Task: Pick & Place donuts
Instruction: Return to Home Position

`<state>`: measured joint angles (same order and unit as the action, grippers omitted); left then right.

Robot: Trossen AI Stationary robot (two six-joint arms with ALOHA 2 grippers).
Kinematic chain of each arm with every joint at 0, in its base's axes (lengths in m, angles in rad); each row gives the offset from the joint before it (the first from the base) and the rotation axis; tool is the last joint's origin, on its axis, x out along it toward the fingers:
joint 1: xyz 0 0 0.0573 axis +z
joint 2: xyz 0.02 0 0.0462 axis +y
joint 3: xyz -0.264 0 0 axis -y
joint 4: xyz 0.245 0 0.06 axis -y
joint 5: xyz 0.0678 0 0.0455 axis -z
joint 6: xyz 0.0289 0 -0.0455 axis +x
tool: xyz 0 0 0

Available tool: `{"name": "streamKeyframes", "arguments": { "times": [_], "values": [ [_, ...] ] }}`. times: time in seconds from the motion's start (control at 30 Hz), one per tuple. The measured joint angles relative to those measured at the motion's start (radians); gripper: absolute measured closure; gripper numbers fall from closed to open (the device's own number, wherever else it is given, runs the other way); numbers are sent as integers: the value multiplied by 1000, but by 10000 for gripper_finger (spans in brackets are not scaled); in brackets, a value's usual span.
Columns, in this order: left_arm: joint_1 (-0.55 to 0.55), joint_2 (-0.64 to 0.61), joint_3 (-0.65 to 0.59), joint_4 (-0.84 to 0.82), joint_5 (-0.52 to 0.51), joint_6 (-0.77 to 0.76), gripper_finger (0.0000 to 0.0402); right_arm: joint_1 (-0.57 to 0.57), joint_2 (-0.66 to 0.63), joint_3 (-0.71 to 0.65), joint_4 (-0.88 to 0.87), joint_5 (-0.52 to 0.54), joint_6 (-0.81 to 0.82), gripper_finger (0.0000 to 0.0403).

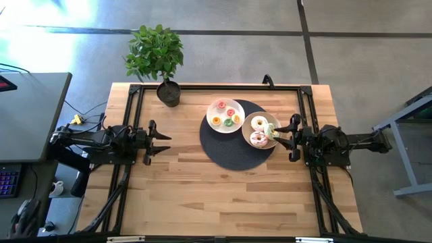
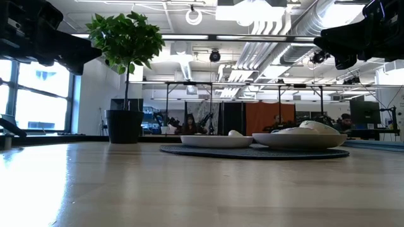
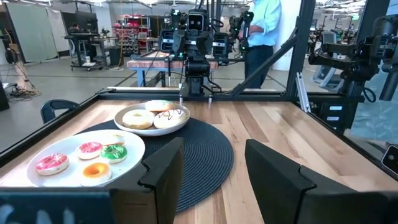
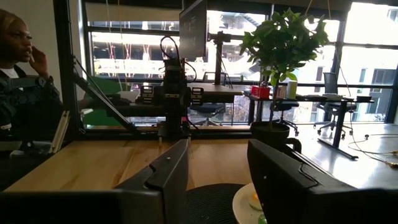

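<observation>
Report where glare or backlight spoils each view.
High view: sun glare washes out the floor at upper left, table evenly lit. Low view: windows and ceiling lamps leave the plant silhouetted, table shiny. Left wrist view: even light, donuts plain. Right wrist view: bright windows backlight the open right tool.

Small donuts (image 1: 228, 122): five frosted rings, four lying flat on the white plate (image 1: 210, 111), the yellow one tilted against the green. Pink at 12 o'clock, yellow at 4, green at 6, orange at 8, a second pink near the centre.

Large donuts (image 1: 258, 139): three pale-frosted rings, two flat and one tilted, crowded together on the second plate (image 1: 245, 127), at 4 o'clock from the first.
</observation>
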<state>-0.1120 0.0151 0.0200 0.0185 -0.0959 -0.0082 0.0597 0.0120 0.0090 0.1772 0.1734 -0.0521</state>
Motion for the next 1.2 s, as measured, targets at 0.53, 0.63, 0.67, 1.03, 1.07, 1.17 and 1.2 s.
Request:
{"name": "streamKeyframes", "arguments": {
  "times": [0.53, 0.63, 0.67, 1.03, 1.07, 1.17, 1.2],
  "values": [
    [0, 0, 0, 1, -1, 0, 231, 0, 0, 0, 0, 0, 0, 240],
    [0, 0, 0, 1, -1, 0, 231, 0, 0, 0, 0, 0, 0, 243],
    [0, 0, 0, 1, -1, 0, 231, 0, 0, 0, 0, 0, 0, 244],
    [0, 0, 0, 1, -2, 0, 231, 0, 0, 0, 0, 0, 0, 240],
    [0, 0, 0, 1, -2, 0, 231, 0, 0, 0, 0, 0, 0, 240],
    [0, 0, 0, 1, -2, 0, 231, 0, 0, 0, 0, 0, 0, 243],
    [0, 0, 0, 1, -2, 0, 231, 0, 0, 0, 0, 0, 0, 244]
  ]
}}
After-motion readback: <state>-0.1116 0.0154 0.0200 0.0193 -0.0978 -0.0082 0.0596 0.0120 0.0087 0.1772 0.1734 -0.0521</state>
